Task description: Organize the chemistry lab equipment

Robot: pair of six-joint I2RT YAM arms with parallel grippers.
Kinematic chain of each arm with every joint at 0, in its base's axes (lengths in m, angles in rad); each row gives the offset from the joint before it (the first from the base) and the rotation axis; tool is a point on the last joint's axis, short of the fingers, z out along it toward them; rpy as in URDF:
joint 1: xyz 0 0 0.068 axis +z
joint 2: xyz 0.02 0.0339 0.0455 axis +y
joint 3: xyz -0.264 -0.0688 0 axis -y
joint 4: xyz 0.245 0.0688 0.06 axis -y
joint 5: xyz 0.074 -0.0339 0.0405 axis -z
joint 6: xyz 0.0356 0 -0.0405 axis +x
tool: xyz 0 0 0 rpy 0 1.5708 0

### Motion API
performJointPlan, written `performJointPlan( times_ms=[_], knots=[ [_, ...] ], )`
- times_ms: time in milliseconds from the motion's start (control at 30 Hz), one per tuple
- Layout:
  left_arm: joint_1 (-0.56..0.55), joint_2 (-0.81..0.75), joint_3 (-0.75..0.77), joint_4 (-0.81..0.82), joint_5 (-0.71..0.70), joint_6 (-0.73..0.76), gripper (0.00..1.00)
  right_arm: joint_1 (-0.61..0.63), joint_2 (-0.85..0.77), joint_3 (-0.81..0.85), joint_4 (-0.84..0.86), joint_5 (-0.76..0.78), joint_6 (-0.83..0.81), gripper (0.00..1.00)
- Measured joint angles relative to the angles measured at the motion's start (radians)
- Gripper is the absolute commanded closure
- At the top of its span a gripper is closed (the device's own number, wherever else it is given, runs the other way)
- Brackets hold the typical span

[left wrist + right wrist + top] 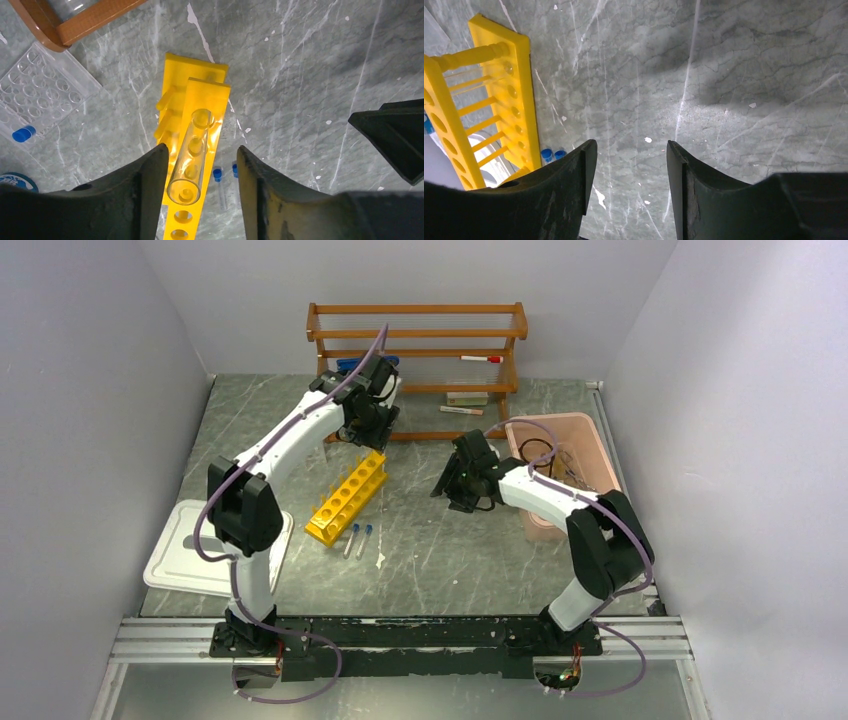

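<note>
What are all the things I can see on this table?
Yellow plastic test-tube rack: one, yellow, middle of the table.
Clear glass test tube: one, see-through, over the rack, between the left tool's fingers.
Small blue-capped tubes: two, lying at the rack's near end.
Clear plastic well plate: one, see-through, by the shelf's foot.
Flat white tray: one, white, near-left side.
Pink plastic bin: one, pink, right side.
Brown wooden shelf rack: one, brown, at the back, holding a blue stapler.
Left tool: open, above the rack.
Right tool: open, empty, over bare table.
</note>
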Motion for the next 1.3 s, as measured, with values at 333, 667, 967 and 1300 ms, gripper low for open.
performJointPlan(
  times_ms=[333,667,967,1300],
  knots=[
    [0.000,-0.206,-0.064,0.070,-0.027,-0.051,0.31,0.117,0.000,0.019,0.011,0.041,-0.095,0.43],
    [0.000,-0.695,-0.450,0.217,-0.138,-0.175,0.39,0.376,0.131,0.160,0.009,0.105,-0.175,0.50],
    [0.000,-0.925,-0.708,0.205,-0.183,-0.330,0.32,0.473,0.303,0.261,0.018,0.119,-0.140,0.52],
    [0.000,-1.021,-0.717,0.180,-0.282,-0.389,0.28,0.581,0.377,0.401,-0.093,0.252,-0.072,0.59]
  ],
)
